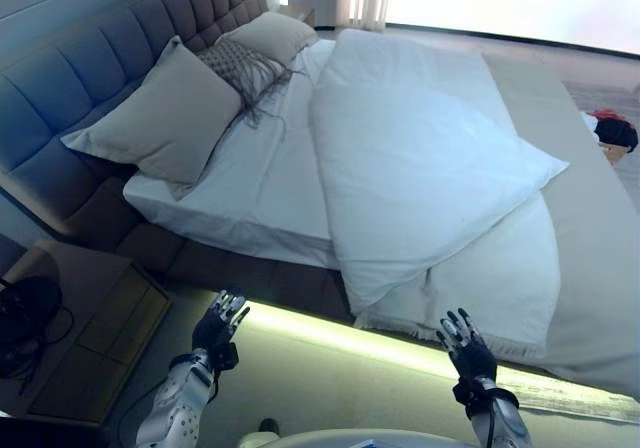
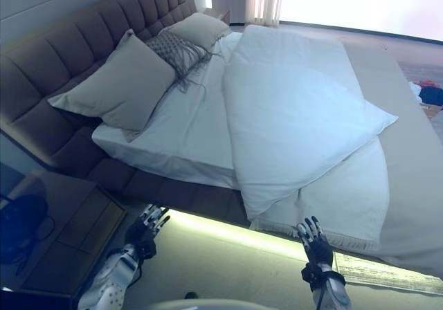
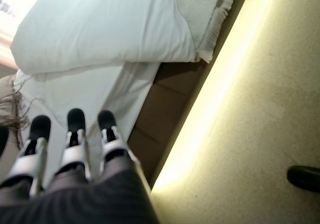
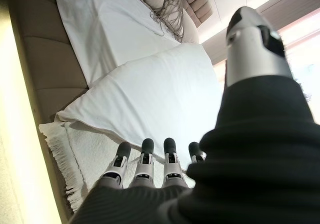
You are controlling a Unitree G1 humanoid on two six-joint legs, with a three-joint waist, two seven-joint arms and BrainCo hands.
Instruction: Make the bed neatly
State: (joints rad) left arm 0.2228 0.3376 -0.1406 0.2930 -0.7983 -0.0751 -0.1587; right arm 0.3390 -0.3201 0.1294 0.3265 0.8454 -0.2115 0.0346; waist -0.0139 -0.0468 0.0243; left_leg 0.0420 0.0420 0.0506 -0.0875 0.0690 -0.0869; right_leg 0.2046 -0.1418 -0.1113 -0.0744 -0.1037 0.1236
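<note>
The bed [image 1: 120, 218] takes most of the scene, with its padded headboard [image 1: 60, 108] at the far left edge, and it is not made yet. The white duvet [image 1: 420, 168] lies folded back over itself on the middle and foot part, so the white sheet [image 1: 260, 178] near the head stays bare; probably it must be pulled toward the pillows. A fringed blanket [image 1: 490, 288] shows under the duvet at the near edge. Two beige pillows [image 1: 165, 118] lean on the headboard, and a small knitted cushion [image 1: 240, 68] lies between them. The left hand [image 1: 220, 330] and the right hand [image 1: 466, 353] hover before the near edge, both with straight, spread fingers and holding nothing, I think ready to reach for the duvet
</note>
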